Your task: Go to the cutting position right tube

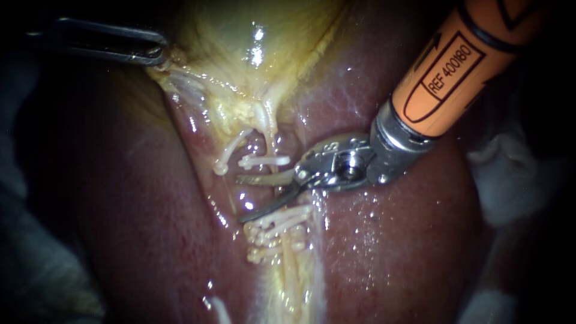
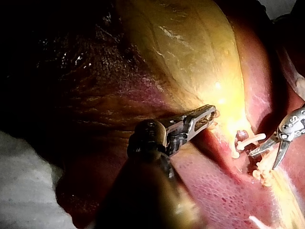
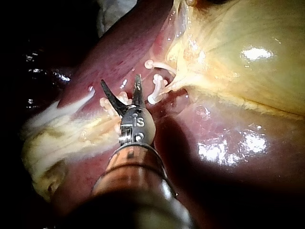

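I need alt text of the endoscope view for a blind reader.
The orange-shafted right instrument holds its open curved blades between upper and lower white clips on a pale tube, over the dark red liver. The grey metal left instrument grips the yellow gallbladder.

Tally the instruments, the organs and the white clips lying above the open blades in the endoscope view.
Instruments: 2, the left instrument and the right instrument.
Organs: 2, the liver and the gallbladder.
Clips above the blades: 2, a slanted clip and a level clip.
Total: 6.
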### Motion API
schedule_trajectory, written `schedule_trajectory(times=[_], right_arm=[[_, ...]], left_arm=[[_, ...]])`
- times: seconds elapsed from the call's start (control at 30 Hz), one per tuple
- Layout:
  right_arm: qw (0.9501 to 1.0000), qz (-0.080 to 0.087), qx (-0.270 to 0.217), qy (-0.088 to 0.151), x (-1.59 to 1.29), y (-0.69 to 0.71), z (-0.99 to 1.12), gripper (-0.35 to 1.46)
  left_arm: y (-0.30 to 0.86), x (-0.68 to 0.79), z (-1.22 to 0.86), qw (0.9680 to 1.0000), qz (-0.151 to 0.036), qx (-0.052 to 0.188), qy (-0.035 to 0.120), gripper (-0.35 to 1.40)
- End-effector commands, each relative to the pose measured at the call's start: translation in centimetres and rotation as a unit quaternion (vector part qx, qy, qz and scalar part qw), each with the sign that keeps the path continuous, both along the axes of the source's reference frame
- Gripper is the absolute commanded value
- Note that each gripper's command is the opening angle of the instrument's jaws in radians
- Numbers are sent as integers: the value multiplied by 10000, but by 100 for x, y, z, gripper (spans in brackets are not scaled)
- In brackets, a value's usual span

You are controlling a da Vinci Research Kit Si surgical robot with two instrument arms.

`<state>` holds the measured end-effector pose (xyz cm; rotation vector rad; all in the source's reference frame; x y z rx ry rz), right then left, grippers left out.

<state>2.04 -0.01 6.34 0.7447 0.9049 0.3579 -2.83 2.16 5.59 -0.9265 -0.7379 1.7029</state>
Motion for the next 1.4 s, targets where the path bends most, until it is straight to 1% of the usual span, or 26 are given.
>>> schedule_trajectory(times=[0.03,0.33,0.47,0.57,0.73,0.8,0.9,1.07,1.13,1.23,1.3,1.4], right_arm=[[10000,-10,3,9,-3,2,-2,144],[9999,-74,94,96,-45,10,-28,144],[9998,-108,107,117,-61,11,-32,144],[9996,-182,134,147,-71,11,-29,144],[9995,-236,134,165,-79,12,-17,144],[9993,-298,123,192,-80,13,-8,144],[9991,-328,227,156,-81,12,8,144],[9986,-391,341,111,-78,5,35,144],[9984,-396,382,87,-76,3,43,144],[9981,-415,439,133,-71,1,51,144],[9978,-378,512,188,-65,1,52,145],[9973,-427,543,247,-55,0,54,145]], left_arm=[[0,0,0,10000,0,0,1,-35],[0,0,0,10000,0,0,0,-35],[0,1,0,10000,1,0,0,-35],[0,1,0,10000,2,0,-1,-35],[0,1,0,10000,2,0,-1,-35],[0,1,0,10000,2,0,-1,-35],[0,1,0,10000,2,1,-1,-35],[0,1,0,10000,3,1,-2,-35],[0,1,0,10000,3,1,-2,-35],[0,1,-1,10000,3,1,-2,-35],[0,1,-1,10000,3,2,-2,-35],[0,1,-1,10000,3,2,-1,-35]])
